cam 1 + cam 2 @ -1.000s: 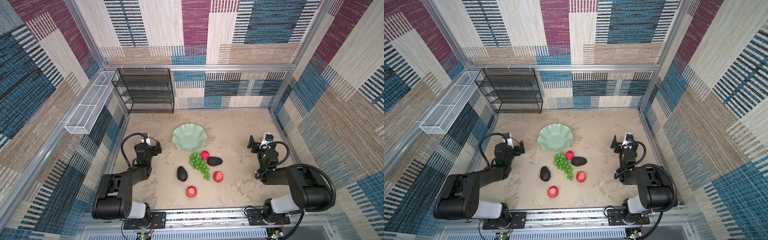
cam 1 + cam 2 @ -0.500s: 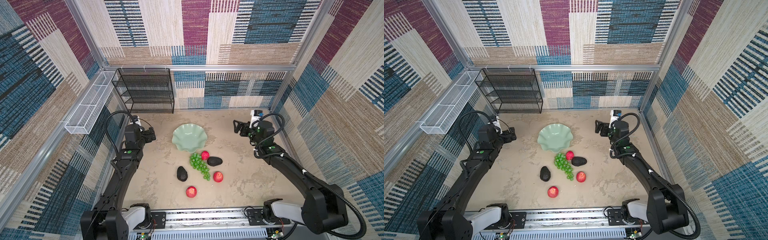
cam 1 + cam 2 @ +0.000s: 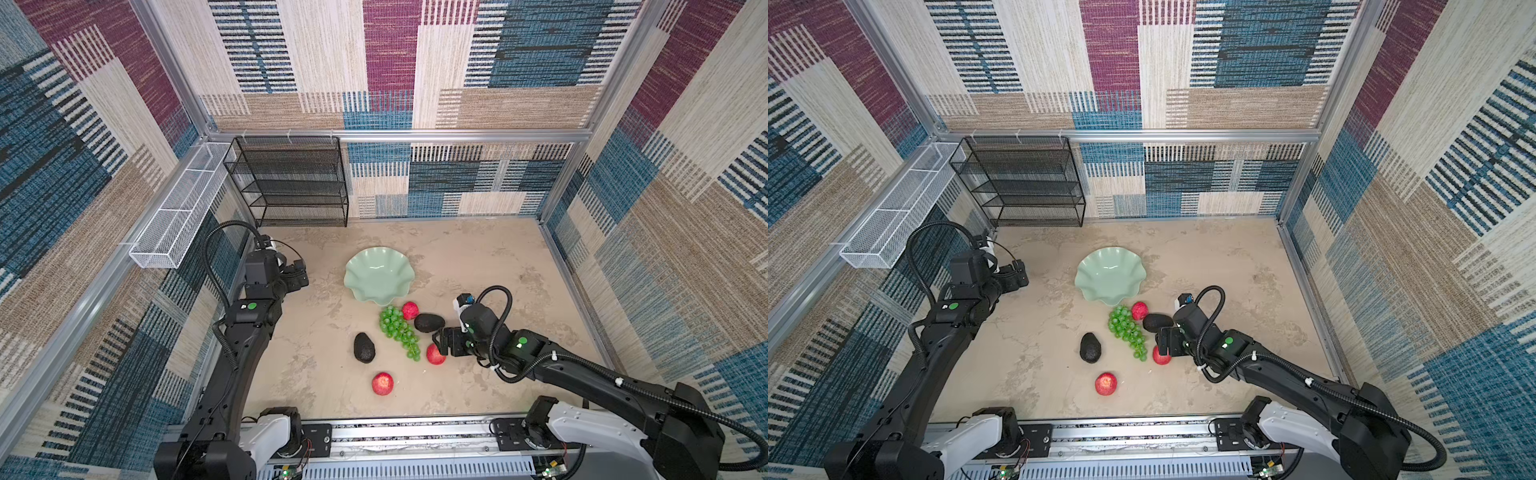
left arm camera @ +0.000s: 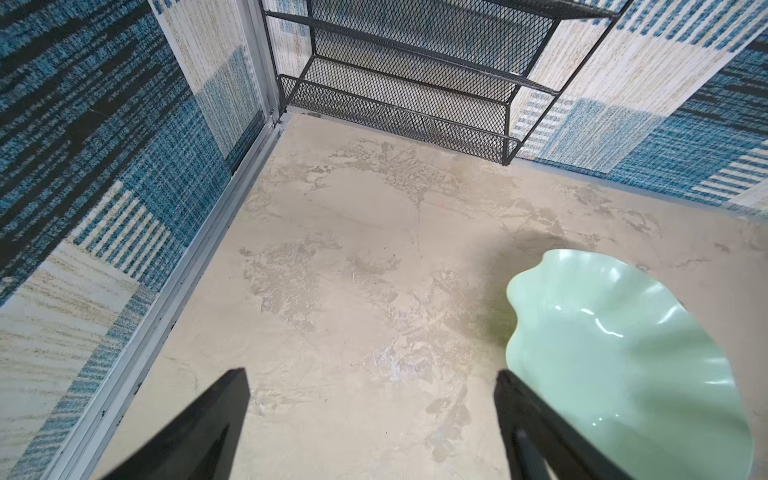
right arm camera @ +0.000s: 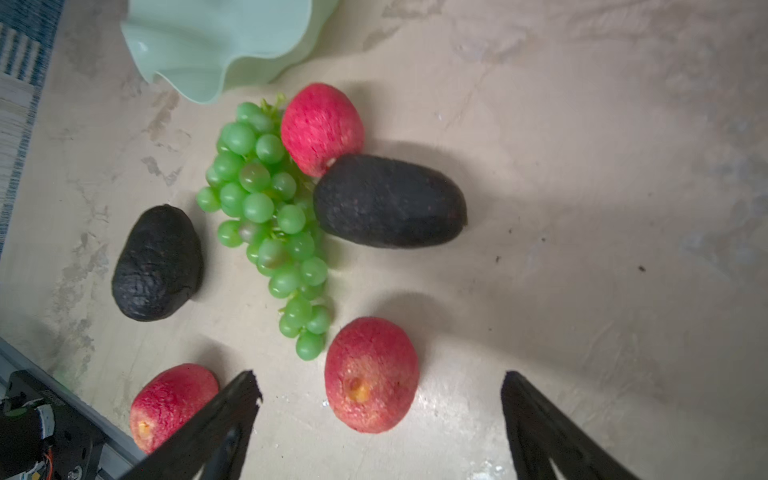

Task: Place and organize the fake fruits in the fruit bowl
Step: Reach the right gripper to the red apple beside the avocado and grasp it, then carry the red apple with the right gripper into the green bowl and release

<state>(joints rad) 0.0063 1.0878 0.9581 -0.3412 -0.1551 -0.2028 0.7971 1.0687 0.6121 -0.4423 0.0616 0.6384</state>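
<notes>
Gaping, empty: right end effector [image 5: 379, 376]

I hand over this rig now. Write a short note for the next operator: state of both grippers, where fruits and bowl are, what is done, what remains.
Left gripper: open, empty, beside the fruit bowl.
Right gripper: open, by the middle red apple, gripping nothing.
Bowl empty. On the table near it: far red apple, near red apple, left avocado, right avocado, green grapes.
Done: nothing. Left: all six fruits into the bowl.
</notes>
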